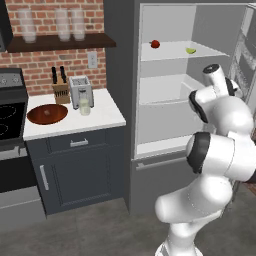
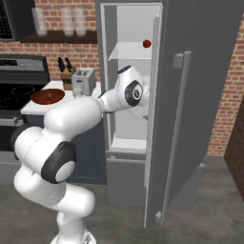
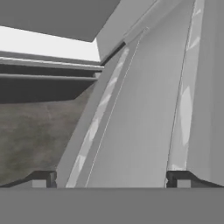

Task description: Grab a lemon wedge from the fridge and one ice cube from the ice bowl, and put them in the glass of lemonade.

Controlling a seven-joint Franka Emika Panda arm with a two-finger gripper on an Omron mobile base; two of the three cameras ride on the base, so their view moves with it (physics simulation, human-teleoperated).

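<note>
The fridge point(image 1: 119, 75) stands open, its door point(image 2: 200, 95) swung out to the right. A tiny yellow-green lemon wedge point(image 1: 190, 50) lies on the upper white shelf, right of a small red fruit point(image 1: 155, 44). My arm reaches in below that shelf, near the door's inner side. In the hand view my gripper point(image 3: 111, 179) is open with nothing between its fingertips point(image 3: 43, 179), looking along a grey panel of the fridge and the floor. On the counter, the glass of lemonade point(image 1: 84, 106) stands in front of the toaster, with the wooden ice bowl point(image 1: 47, 114) to its left, a pale ice cube point(image 1: 48, 112) inside.
A toaster point(image 1: 80, 91) and a knife block point(image 1: 61, 87) stand at the counter's back. A stove point(image 1: 10, 115) lies left of the counter. Frosted glasses point(image 1: 64, 23) line the wall shelf. The fridge's lower shelf and white drawer point(image 1: 165, 87) sit beneath the wedge.
</note>
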